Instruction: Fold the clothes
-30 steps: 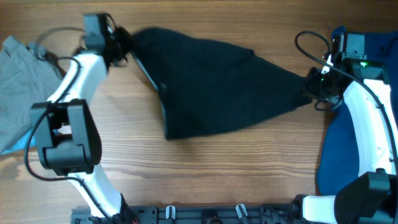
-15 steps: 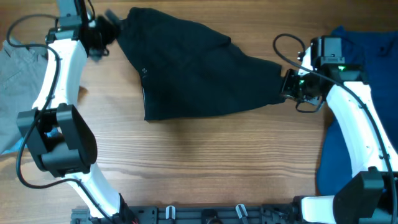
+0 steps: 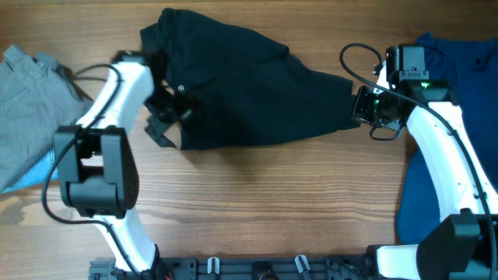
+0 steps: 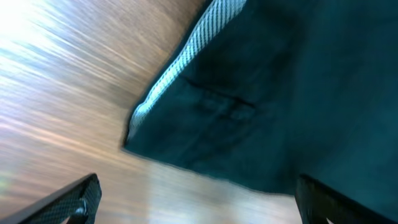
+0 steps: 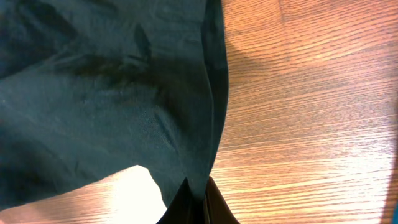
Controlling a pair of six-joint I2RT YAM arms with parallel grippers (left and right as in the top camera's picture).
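Note:
The black shorts (image 3: pixel 241 85) lie spread across the far middle of the table. My left gripper (image 3: pixel 166 118) hovers open at their near-left corner, holding nothing. In the blurred left wrist view the shorts (image 4: pixel 280 93) show a pale ribbed edge, and my left gripper (image 4: pixel 199 205) has wood between its wide-apart fingertips (image 4: pixel 78 198). My right gripper (image 3: pixel 362 106) is shut on the shorts' right corner. The right wrist view shows the gripper (image 5: pixel 200 204) pinching the dark fabric edge (image 5: pixel 124 93), which rises off the wood.
A grey garment (image 3: pixel 31 93) lies at the far left with a light-blue piece (image 3: pixel 37 176) under its near edge. Royal-blue cloth (image 3: pixel 428 187) lies along the right side under my right arm. A black rail (image 3: pixel 257 268) runs along the table's front edge.
My left gripper let go of the shorts' far-left corner, opened, and swung toward the front to the near-left corner. The right gripper pulled its corner leftward earlier and now holds still.

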